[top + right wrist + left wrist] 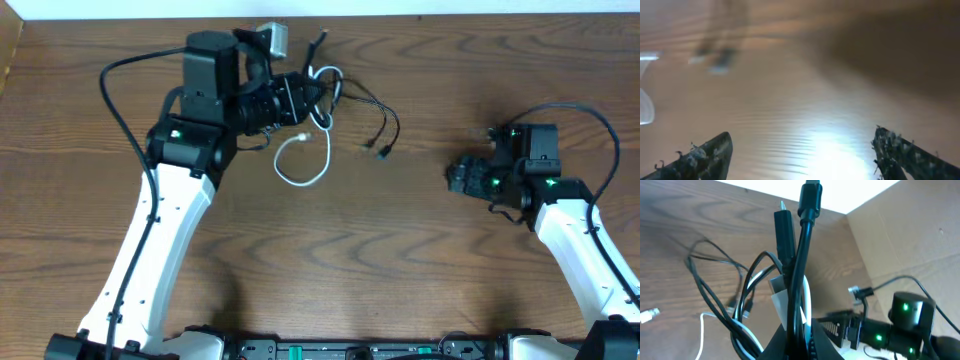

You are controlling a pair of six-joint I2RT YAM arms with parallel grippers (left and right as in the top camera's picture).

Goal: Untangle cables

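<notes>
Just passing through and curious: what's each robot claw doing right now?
Left gripper: closed, pinching the thin black cable and thin white cable together.
Right gripper: open, holding nothing.

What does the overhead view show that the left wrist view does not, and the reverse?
Only overhead: the thin white cable as a whole loop hanging above the brown wooden table. Only left wrist: two separate black plug ends standing above the left pincer, the white cable running into its grip. Both: that pincer shut on the thin black cable.
</notes>
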